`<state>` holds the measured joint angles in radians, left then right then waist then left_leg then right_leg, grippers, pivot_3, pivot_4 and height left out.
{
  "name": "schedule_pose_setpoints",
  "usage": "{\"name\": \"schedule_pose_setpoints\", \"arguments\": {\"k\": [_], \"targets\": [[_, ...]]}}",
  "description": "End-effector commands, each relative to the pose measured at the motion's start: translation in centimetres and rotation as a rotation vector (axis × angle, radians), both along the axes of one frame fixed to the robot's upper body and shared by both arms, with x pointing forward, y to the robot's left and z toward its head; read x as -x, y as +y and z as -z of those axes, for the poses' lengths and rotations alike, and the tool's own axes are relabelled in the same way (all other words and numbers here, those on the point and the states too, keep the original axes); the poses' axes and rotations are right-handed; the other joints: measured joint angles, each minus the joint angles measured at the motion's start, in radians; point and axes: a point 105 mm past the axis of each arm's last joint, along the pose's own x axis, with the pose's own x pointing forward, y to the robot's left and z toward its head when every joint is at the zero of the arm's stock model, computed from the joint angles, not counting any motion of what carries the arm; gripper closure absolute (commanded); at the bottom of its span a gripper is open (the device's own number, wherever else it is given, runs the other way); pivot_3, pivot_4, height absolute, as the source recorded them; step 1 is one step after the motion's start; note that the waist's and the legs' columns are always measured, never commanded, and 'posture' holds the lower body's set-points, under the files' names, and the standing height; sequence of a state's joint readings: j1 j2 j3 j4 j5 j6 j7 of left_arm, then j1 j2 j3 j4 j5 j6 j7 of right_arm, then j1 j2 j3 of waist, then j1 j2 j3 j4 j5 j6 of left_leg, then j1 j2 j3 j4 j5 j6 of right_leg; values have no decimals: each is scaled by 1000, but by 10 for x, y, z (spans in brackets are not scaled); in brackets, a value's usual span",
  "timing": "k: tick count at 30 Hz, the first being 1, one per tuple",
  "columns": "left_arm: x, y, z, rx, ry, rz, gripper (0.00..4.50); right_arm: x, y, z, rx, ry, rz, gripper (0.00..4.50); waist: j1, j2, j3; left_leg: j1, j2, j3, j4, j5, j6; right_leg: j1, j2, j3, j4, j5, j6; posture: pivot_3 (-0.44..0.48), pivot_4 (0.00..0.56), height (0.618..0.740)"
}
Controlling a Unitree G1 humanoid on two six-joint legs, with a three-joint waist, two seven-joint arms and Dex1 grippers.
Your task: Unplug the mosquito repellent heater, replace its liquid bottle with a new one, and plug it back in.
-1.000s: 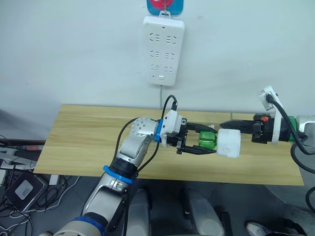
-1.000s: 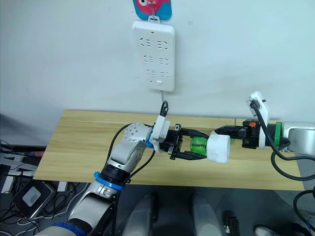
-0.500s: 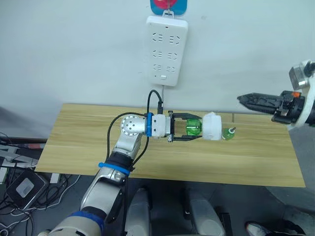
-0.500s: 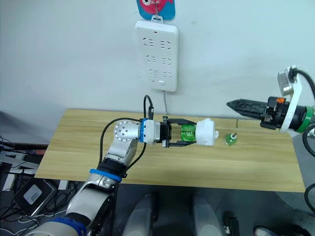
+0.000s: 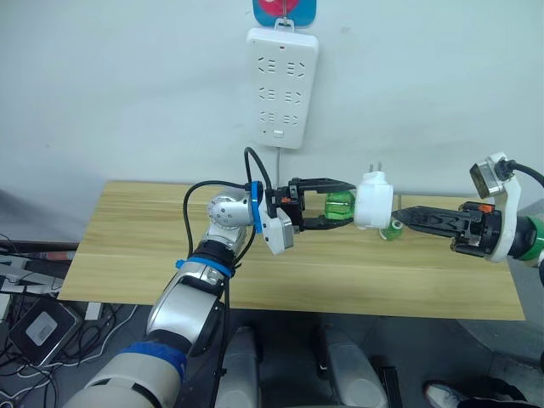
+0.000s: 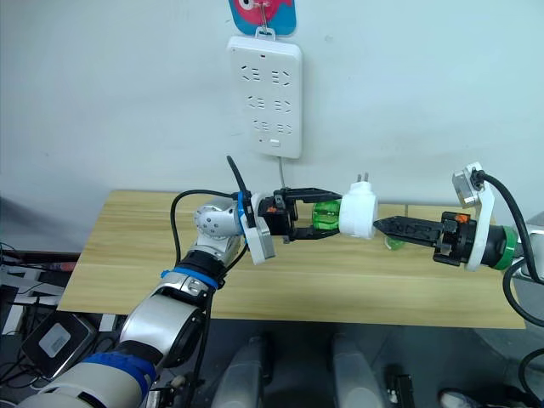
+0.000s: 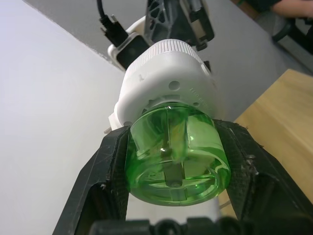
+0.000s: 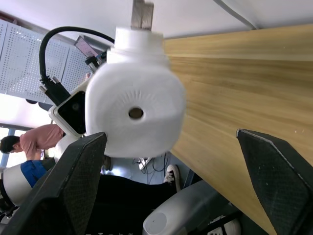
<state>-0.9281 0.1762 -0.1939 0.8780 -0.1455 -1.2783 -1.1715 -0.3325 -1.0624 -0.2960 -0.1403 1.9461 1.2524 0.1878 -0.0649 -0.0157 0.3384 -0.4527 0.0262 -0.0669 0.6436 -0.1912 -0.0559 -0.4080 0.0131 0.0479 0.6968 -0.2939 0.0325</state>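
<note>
Glossy translucent green plastic liquid bottle (image 7: 175,154) in the smooth white plastic mosquito repellent heater (image 5: 372,201) with metal prongs (image 5: 372,167); pale matt wood-grain table (image 5: 136,246); white plastic power strip (image 5: 281,86).

I see a light wooden desk (image 5: 136,246) standing against the pale wall, its long edge running across my head views, the grain running lengthwise in planks. Lying on it toward the robot's right is a small green bottle (image 5: 392,229), partly hidden behind what is held above it, so I cannot tell whether it stands upright or is tilted. The left half of the desk top shows bare wood. Below the desk's left end, on the grey floor (image 5: 110,327), I note a tangle of cables (image 5: 21,353) and a dark flat box (image 5: 38,325) beside them.
</note>
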Motion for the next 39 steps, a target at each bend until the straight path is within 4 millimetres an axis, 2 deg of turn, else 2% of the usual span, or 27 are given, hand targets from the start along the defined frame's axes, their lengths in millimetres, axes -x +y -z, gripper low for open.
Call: {"name": "schedule_pose_setpoints", "arguments": {"k": [1, 15, 18, 20, 21, 27, 31, 32, 37, 39], "targets": [[5, -7, -3, 5, -34, 29, 2235, 7, 16, -11, -38, -68, -67, 80, -1, 0, 0, 0, 0, 0, 0, 0, 0, 0, 0, 0, 0, 0, 0, -120, 292, 740], [10, -14, -2, 17, -19, 55, 2235, -2, 32, -7, -55, -76, -48, 80, -10, 0, 0, 0, 0, -1, 0, 0, 0, 0, 0, 0, 1, 0, 0, -124, 307, 740], [10, -14, -1, 11, -13, 55, 2235, -3, 33, -5, -69, -74, -42, 624, -10, 0, 0, 0, 0, -1, 0, 0, 0, 0, 0, 0, 1, 0, 0, -124, 307, 740], [10, -14, 1, 6, -6, 53, 2235, -2, 34, -5, -70, -75, -46, 1306, -11, 0, 0, 0, 0, -1, 0, 0, 0, 0, 0, 0, 1, 0, 0, -124, 307, 740], [9, -14, 1, 5, -3, 52, 2235, -2, 34, -5, -70, -75, -47, 1400, -11, 0, 0, 0, 0, -1, 0, 0, 0, 0, 0, 0, 1, 0, 0, -124, 307, 740], [4, -14, 6, -25, 34, 28, 2235, -5, 33, -5, -72, -76, -20, 1397, -12, 0, 0, 0, 0, -1, 0, 0, 0, 0, 0, 0, 1, 0, 0, -122, 308, 740], [-8, -13, 19, -117, 165, -27, 2235, -12, 30, 1, -23, -61, 51, 1397, -13, 0, 0, 0, 0, -1, 0, 0, 0, 0, 0, 0, 1, 0, 0, -122, 308, 740], [-11, -12, 21, -132, 192, -43, 1507, -14, 28, 2, -7, -55, 73, 1397, -14, 0, 0, 0, 0, -1, 0, 0, 0, 0, 0, 0, 1, 0, 0, -123, 306, 740], [-18, -12, 21, -192, 232, -111, 4, -24, 21, 13, 62, -14, 177, 1397, -19, 0, 0, 0, 0, -1, 0, 0, 0, 0, 0, -1, 1, 0, 0, -124, 307, 740], [-19, -14, 25, -251, 251, -135, 0, -25, 18, 19, 96, 5, 208, 1397, -19, 0, 0, 0, 0, -1, 0, 0, 0, 0, 0, -1, 1, 0, 0, -119, 306, 740]]}}
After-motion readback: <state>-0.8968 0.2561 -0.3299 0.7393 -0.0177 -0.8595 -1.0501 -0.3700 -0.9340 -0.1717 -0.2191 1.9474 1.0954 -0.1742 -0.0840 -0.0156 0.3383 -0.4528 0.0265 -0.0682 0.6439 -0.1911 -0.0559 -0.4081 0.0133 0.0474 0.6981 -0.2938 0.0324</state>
